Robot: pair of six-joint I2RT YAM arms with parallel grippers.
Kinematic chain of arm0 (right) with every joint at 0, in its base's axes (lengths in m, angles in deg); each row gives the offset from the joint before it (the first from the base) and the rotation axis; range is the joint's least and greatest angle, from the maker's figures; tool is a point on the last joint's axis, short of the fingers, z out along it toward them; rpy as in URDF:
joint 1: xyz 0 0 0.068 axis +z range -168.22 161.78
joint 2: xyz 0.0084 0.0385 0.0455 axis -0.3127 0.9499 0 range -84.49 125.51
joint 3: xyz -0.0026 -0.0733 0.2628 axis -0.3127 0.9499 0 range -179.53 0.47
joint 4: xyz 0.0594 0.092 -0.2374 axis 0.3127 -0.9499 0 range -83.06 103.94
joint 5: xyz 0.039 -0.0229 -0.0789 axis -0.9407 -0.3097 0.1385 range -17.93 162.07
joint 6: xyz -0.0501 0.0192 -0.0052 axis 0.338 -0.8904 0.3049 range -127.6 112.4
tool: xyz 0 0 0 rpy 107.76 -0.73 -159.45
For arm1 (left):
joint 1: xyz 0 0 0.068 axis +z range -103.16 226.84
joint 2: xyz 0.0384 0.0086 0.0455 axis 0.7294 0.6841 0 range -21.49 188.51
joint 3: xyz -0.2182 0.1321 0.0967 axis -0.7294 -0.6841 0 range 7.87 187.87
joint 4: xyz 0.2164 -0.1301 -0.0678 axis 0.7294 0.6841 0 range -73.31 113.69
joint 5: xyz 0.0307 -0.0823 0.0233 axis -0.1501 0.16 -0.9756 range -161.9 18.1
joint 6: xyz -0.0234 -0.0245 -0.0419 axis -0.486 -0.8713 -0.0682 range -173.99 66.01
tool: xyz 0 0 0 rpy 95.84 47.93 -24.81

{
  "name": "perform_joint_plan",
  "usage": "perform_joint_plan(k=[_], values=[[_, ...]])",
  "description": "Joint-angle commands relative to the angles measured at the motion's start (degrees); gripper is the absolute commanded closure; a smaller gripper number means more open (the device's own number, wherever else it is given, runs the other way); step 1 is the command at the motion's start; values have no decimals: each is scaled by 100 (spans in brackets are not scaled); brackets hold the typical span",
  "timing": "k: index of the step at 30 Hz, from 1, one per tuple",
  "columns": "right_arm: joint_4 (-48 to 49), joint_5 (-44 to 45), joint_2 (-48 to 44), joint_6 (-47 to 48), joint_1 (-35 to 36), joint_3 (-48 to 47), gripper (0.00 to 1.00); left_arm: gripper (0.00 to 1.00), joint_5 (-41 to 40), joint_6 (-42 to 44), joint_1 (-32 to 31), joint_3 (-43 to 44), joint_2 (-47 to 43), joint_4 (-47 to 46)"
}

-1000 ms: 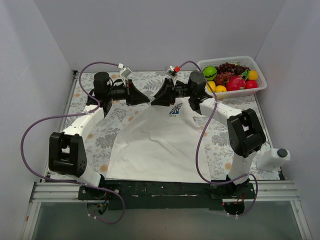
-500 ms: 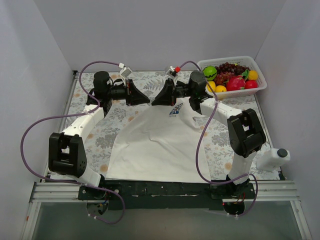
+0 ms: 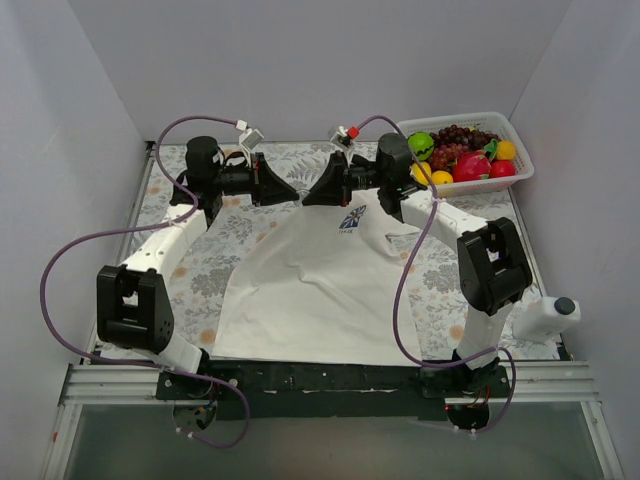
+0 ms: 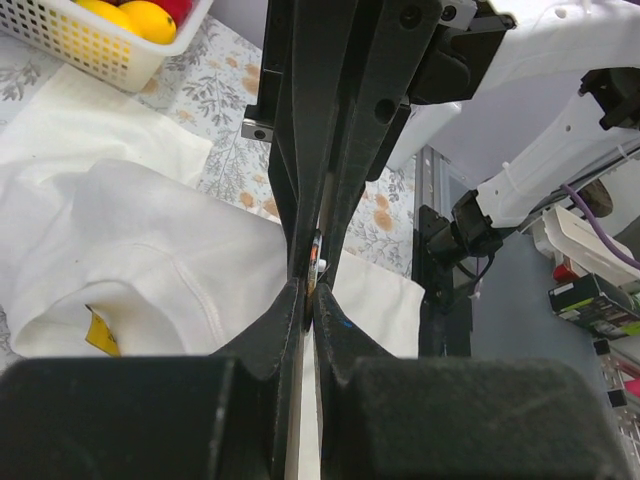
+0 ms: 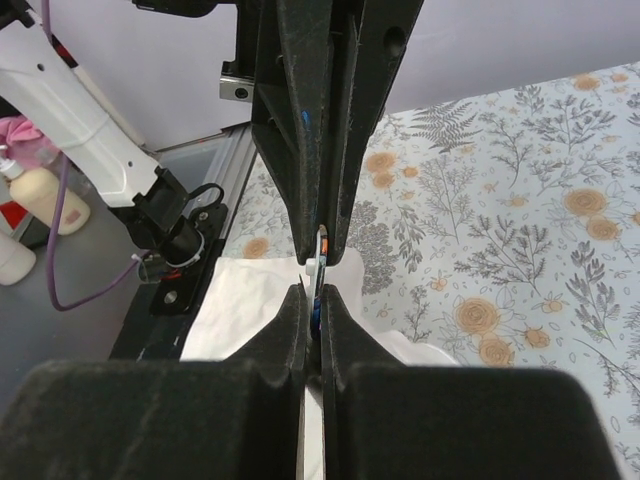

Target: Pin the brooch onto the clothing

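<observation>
Brooch is pinched between left tool [image 3: 296,196] and right tool [image 3: 307,198].

The worktop [image 3: 450,290] is covered by a pale mat printed with grey leaves and orange flowers [image 3: 200,270]. A white short-sleeved T-shirt [image 3: 310,290] lies spread on the mat, hem at the near edge, its collar end at the far middle. A white perforated plastic basket [image 3: 520,176] of fruit sits at the far right corner.
</observation>
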Motion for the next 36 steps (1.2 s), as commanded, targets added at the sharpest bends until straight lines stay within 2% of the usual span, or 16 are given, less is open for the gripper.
perform_joint_plan(k=[1, 11, 20, 36], values=[[-1320, 121, 136, 850, 6, -449, 99, 100, -225, -81, 41, 507, -56, -48], [-3298, 930, 408, 1932, 129, -1292, 99, 100, -673, 130, -90, 806, 6, 417], [-4659, 1729, 725, 2303, 269, -2058, 99, 100, -1086, 604, -310, 1333, 93, 1304], [-5927, 2635, 1279, 2724, 471, -3175, 99, 100, -2044, 1237, -1066, 2317, 375, 2360]])
